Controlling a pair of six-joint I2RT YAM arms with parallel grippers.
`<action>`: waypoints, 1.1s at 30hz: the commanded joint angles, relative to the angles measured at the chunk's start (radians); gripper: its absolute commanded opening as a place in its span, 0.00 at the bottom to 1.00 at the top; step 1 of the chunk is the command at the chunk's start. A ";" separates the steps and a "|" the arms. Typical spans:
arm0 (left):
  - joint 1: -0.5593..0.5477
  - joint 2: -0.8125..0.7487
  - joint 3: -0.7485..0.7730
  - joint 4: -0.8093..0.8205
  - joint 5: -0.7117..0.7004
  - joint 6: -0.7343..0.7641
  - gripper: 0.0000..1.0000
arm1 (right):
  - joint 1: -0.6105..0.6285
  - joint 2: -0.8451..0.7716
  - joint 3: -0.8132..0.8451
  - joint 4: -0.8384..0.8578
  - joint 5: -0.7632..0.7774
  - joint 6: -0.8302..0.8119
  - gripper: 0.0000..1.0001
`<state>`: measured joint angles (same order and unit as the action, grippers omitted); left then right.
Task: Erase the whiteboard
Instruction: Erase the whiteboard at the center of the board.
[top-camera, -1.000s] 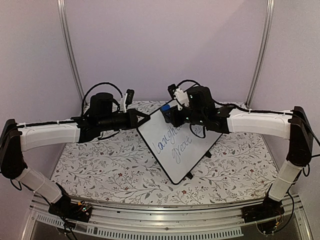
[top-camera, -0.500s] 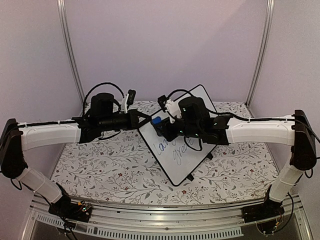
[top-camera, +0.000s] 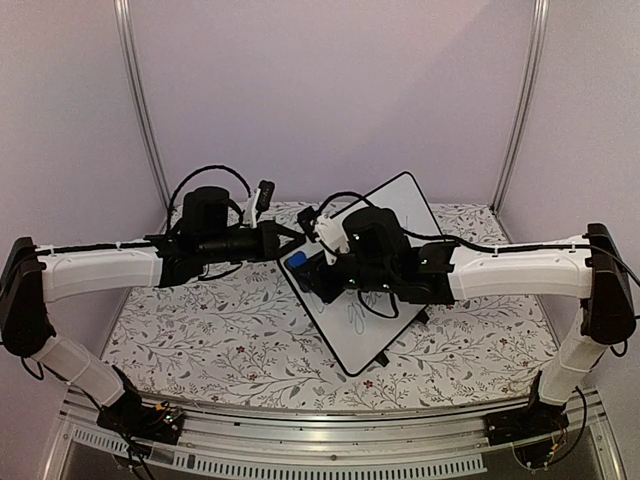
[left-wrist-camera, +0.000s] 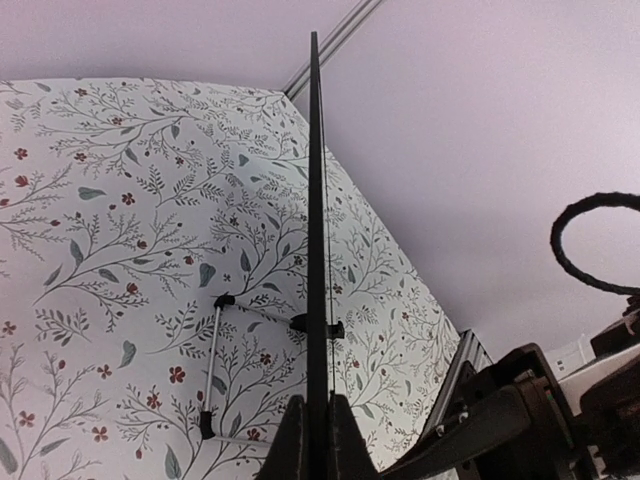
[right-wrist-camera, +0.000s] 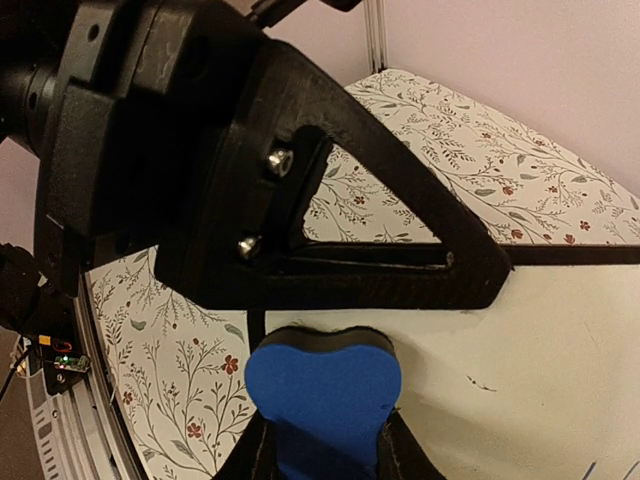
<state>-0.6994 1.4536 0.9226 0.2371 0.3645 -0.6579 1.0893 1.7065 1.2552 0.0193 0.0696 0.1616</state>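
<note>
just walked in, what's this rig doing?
Erasing the whiteboard. The left gripper is shut on the board's edge, holding it tilted. The right gripper pinches a blue eraser against the board face, close to the left gripper. Some marker writing shows lower down, so the job isn't done.

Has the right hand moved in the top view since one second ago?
Yes. The right hand slid left across the whiteboard, away from the right post.
</note>
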 joint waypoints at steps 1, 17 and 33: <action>-0.052 -0.002 0.007 0.012 0.116 0.038 0.00 | 0.012 0.012 0.008 -0.058 -0.014 0.020 0.17; -0.052 -0.012 0.007 0.006 0.103 0.042 0.00 | 0.012 -0.047 -0.139 -0.136 0.000 0.071 0.17; -0.053 -0.004 0.005 0.007 0.100 0.040 0.00 | 0.012 -0.115 -0.327 -0.127 -0.022 0.130 0.17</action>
<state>-0.7006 1.4536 0.9226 0.2287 0.3588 -0.6434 1.1015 1.5826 0.9890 -0.0330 0.0448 0.2562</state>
